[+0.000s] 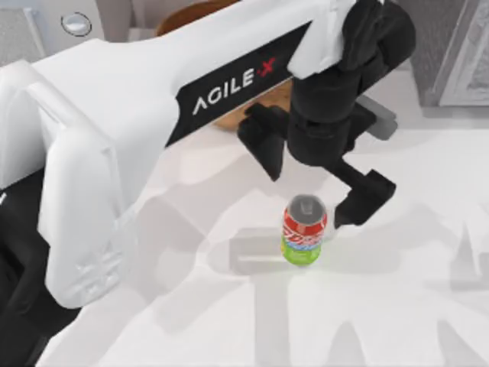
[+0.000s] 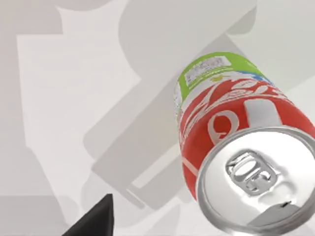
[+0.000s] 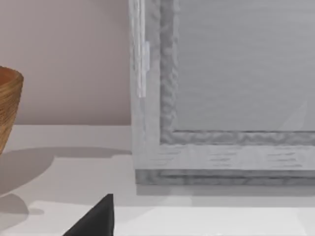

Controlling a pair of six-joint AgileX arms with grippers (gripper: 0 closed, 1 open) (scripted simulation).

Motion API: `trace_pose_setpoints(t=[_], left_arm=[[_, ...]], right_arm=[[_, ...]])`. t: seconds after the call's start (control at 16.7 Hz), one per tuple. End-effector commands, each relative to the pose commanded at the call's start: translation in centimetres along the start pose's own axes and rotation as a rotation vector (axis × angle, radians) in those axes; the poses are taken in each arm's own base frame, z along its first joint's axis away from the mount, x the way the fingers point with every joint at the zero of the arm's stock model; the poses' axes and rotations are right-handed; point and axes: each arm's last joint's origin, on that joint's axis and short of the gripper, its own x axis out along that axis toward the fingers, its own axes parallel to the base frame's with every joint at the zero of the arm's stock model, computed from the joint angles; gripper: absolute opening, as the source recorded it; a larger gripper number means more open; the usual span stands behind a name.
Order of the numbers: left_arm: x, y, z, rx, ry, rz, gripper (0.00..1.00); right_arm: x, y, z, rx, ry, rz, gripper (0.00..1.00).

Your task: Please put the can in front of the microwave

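White tabletop (image 1: 397,321), glossy, w/ soft grey shadows across it. Can (image 1: 304,229) stands upright near the table's middle, on the surface, its shadow falling to the top view's left. Look of it: silver lid w/ pull tab, red upper band w/ white script lettering, blue-white strip in the middle, lime-green base carrying a small white label patch. Left wrist view has the can (image 2: 231,128) close up from above, lid and tab facing the camera, red band and green base clear.

Left gripper (image 1: 317,183) hovers just above/behind the can, fingers spread wide, holding nothing; one finger (image 1: 365,197) sits just beside the can's right side, the other (image 1: 263,141) up and to the left, apart from it. Contact btwn finger and can: can't tell.

Microwave (image 1: 46,27) at the top-left corner, one silver knob visible, well apart from the can. Woven bowl (image 1: 229,115) behind the left arm. Grey framed box (image 1: 458,53) at top right; right wrist view faces that box (image 3: 221,98) w/ the bowl (image 3: 10,108) at the edge. Right gripper's state: can't tell.
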Motion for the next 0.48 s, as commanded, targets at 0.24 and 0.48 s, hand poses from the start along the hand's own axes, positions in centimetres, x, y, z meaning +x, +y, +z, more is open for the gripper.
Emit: trace_pose_setpoints(t=[0.24,0.48], left_arm=[[1.0,0.1,0.1,0.000,-0.002,0.000,1.00],[4.7,0.0,0.1,0.000,0.000,0.000,1.00]], right_arm=[[0.0,0.0,0.0,0.000,0.000,0.000,1.00],[0.0,0.0,0.0,0.000,0.000,0.000,1.00]])
